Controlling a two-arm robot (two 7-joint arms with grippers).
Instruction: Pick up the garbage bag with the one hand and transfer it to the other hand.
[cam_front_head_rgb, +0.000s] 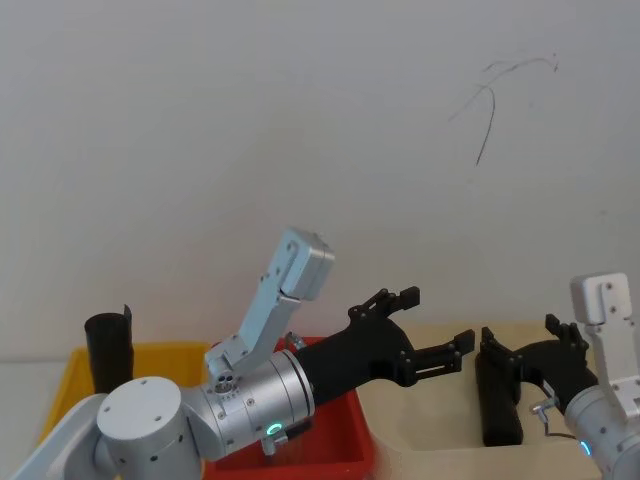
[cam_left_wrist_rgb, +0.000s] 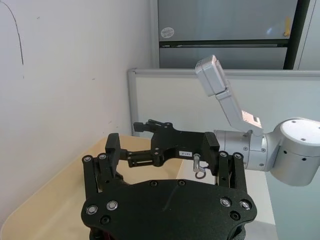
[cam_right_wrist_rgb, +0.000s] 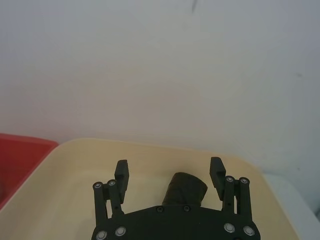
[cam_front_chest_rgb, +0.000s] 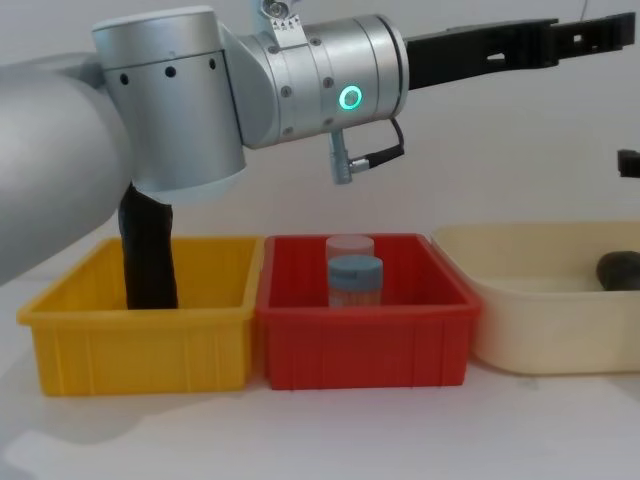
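The garbage bag (cam_front_head_rgb: 105, 350) (cam_front_chest_rgb: 148, 258), a tall black glossy roll, stands upright in the yellow bin (cam_front_chest_rgb: 140, 335) at the far left, away from both grippers. My left gripper (cam_front_head_rgb: 432, 322) (cam_left_wrist_rgb: 162, 172) (cam_front_chest_rgb: 600, 30) hangs open and empty, high over the cream bin and pointing right. Facing it over the cream bin, my right gripper (cam_front_head_rgb: 522, 335) (cam_left_wrist_rgb: 127, 135) (cam_right_wrist_rgb: 169, 172) is also open and empty. Another black roll (cam_front_head_rgb: 497, 400) (cam_right_wrist_rgb: 186, 189) (cam_front_chest_rgb: 620, 270) lies in the cream bin below the right gripper, untouched.
Three bins stand side by side: yellow, red (cam_front_chest_rgb: 365, 340) and cream (cam_front_chest_rgb: 530, 330) (cam_right_wrist_rgb: 75, 165). In the red bin are a blue-lidded jar (cam_front_chest_rgb: 355, 282) and a clear jar (cam_front_chest_rgb: 350, 246) behind it. A white wall rises close behind the bins.
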